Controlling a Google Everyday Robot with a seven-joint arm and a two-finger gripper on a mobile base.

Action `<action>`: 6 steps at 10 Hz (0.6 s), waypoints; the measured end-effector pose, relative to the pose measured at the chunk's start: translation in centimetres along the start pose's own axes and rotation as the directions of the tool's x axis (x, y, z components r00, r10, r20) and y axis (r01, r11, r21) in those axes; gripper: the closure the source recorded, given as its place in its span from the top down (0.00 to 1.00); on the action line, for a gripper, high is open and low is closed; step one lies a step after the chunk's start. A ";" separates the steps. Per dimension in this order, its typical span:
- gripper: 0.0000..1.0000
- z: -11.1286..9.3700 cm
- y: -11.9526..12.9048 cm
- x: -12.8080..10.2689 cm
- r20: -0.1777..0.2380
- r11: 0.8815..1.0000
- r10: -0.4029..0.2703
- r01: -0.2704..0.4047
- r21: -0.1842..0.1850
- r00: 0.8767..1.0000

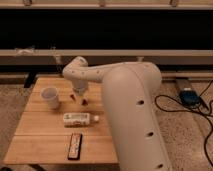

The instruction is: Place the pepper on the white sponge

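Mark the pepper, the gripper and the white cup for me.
pepper [83, 101]: camera view, its visible red end.
gripper [78, 94]: camera view, its tip, down over the pepper.
white cup [50, 98]: camera view, its side wall.

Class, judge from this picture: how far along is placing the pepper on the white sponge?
Done: nothing; the pepper lies on the table. In hand: the gripper hangs open just over it. Left: grasp, lift, carry to the white sponge, hidden here, perhaps behind the arm.
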 end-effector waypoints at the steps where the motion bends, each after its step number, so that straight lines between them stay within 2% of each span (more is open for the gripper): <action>1: 0.70 0.2 0.3 -0.4 -0.003 1.000 -0.011 0.011 -0.002 1.000; 6: 0.70 2.4 1.9 -3.6 -0.041 0.996 -0.089 0.089 -0.010 0.995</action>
